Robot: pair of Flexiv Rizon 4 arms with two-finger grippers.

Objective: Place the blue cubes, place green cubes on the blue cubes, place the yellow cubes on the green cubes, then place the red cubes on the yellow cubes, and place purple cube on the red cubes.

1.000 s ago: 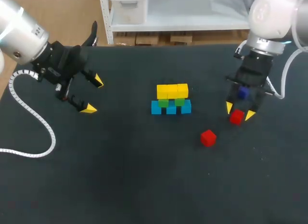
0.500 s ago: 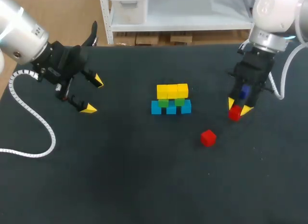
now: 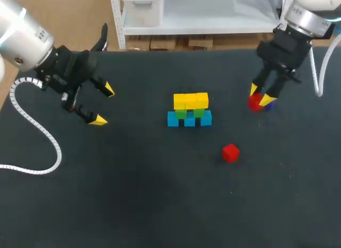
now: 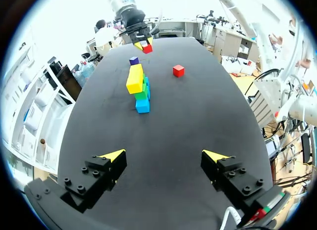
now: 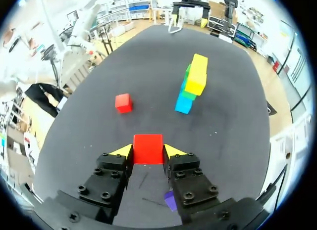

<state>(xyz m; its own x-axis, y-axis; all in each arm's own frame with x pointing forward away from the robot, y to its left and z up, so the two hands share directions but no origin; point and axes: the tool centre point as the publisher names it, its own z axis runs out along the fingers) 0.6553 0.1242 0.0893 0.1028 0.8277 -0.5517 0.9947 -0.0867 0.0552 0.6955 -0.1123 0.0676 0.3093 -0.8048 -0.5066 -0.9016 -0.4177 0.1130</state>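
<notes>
Nearest me, a loose red cube (image 3: 230, 152) sits on the table (image 3: 133, 194), not yet placed. Further in, three layers look done: blue cubes (image 3: 189, 120), green cubes (image 3: 189, 113), yellow cubes (image 3: 191, 101). Off to the side, the left jaws hang released, empty. Farthest, the right jaws are clenched on the other red cube (image 3: 255, 102), with the purple cube (image 5: 170, 200) lying under them. The red and purple layers remain.
</notes>
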